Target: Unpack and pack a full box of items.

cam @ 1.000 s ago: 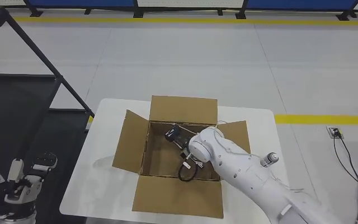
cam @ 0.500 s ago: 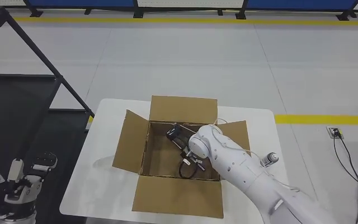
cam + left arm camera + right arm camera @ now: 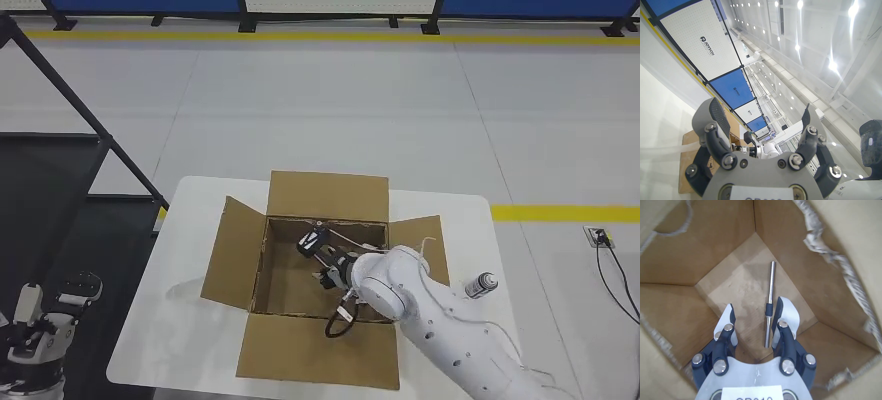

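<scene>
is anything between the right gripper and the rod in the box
Nothing visible is in the way. The right gripper is open inside the box, and the rod lies bare on the box floor just beyond it, off-centre in the gap and close to one side. No other item lies on or beside the rod.

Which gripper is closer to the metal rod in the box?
Right. The right gripper hangs open inside the box, just above the metal rod; the left gripper is outside the box, pointing upward.
</scene>
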